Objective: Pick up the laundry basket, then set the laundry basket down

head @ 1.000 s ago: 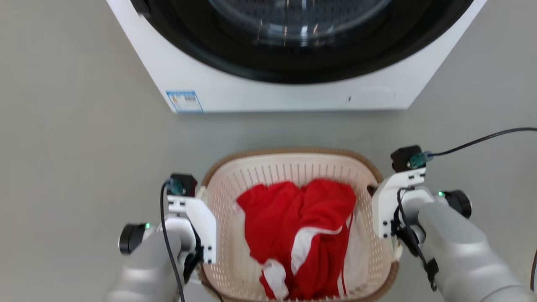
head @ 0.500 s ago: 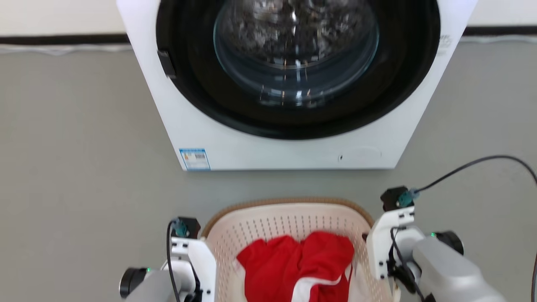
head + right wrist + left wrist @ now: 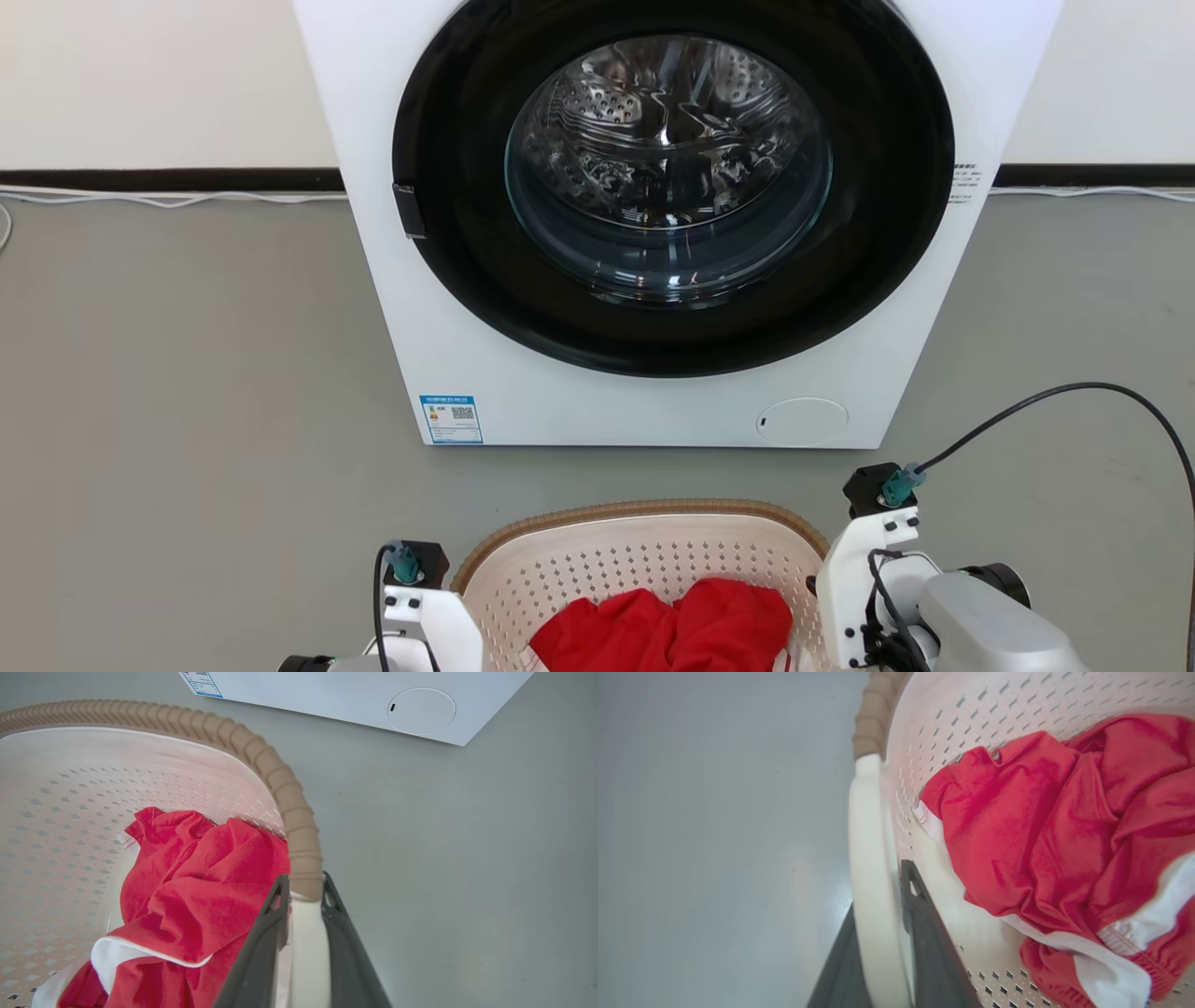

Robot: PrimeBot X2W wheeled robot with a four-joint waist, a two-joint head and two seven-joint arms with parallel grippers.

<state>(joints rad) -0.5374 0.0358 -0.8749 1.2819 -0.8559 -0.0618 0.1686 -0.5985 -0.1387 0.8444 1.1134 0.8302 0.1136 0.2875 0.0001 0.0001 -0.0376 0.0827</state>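
The cream perforated plastic laundry basket (image 3: 644, 511), brown woven-look rim, is just in front of the white front-loading washing machine (image 3: 448, 355), centred on its door, with a crumpled red-and-white garment (image 3: 672, 630) inside. The left gripper (image 3: 882, 891) clamps one white side handle (image 3: 868, 835); the right gripper (image 3: 304, 879) clamps the opposite handle (image 3: 306, 942).

laundry basket (image 3: 644, 569) matt perforated plastic; red garment (image 3: 672, 635) soft cloth; washing machine (image 3: 597, 411) glossy, door (image 3: 667, 177) glass; floor (image 3: 187, 373) smooth matt.
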